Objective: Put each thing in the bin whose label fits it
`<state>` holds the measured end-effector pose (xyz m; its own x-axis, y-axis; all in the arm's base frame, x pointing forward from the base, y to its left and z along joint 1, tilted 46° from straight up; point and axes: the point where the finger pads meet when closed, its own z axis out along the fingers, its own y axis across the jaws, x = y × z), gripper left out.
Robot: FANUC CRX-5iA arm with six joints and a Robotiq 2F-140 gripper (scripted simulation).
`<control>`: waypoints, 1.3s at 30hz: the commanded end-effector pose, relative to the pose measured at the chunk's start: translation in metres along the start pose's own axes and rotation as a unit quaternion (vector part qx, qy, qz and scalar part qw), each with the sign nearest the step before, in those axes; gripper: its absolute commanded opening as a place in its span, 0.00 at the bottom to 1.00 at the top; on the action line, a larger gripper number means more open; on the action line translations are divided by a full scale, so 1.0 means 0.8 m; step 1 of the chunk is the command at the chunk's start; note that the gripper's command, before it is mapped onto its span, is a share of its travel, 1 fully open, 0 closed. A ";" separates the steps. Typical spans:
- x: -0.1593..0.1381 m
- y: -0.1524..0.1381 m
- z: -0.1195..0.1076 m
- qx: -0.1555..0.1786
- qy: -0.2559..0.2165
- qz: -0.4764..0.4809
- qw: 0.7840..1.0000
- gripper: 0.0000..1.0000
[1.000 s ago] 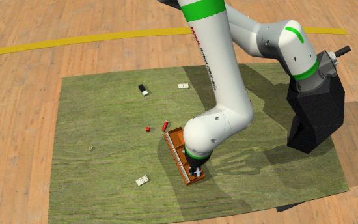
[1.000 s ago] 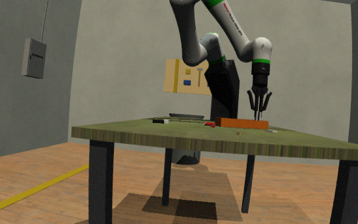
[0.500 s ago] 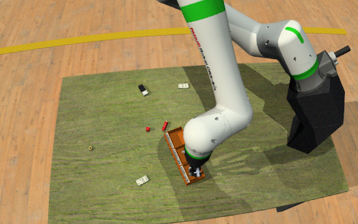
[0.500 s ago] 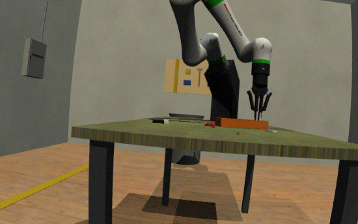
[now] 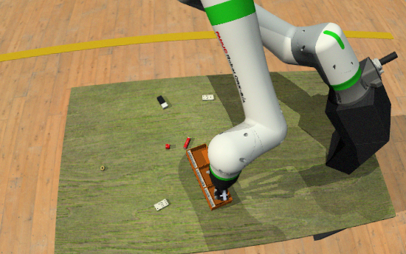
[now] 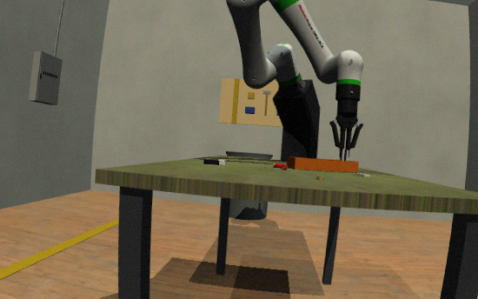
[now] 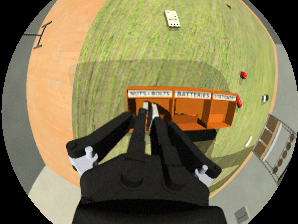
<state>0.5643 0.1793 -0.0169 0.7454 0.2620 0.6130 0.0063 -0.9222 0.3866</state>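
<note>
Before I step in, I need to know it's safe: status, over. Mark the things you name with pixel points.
Gripper (image 5: 221, 196) (image 6: 344, 158) (image 7: 148, 108) over nuts-and-bolts bin (image 5: 222, 205) (image 6: 348, 167) (image 7: 150, 94), jaws nearly together, grip unclear. Small ring (image 5: 102, 168) (image 6: 321, 177) (image 7: 229, 6) on table, outside bins. No blockage seen above that bin.

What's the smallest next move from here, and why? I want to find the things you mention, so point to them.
I'd open the gripper (image 5: 223, 195) (image 6: 344, 160) (image 7: 148, 108) slightly: its narrowly spaced fingertips appear to be over the NUTS & BOLTS bin (image 5: 210, 197) (image 6: 348, 166) (image 7: 132, 103), so a fitting part should drop in. I can't tell whether they hold anything.
</note>
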 end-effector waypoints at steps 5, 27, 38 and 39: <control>0.000 0.000 0.000 0.000 0.000 0.000 1.000 0.15; 0.000 0.000 -0.019 0.000 0.000 0.000 1.000 0.15; 0.000 0.000 -0.034 0.000 0.000 0.000 1.000 0.15; 0.000 0.000 -0.035 0.000 0.000 0.000 1.000 0.15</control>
<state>0.5489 0.1859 -0.0010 0.7451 0.2621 0.6133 0.0064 -0.9223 0.3863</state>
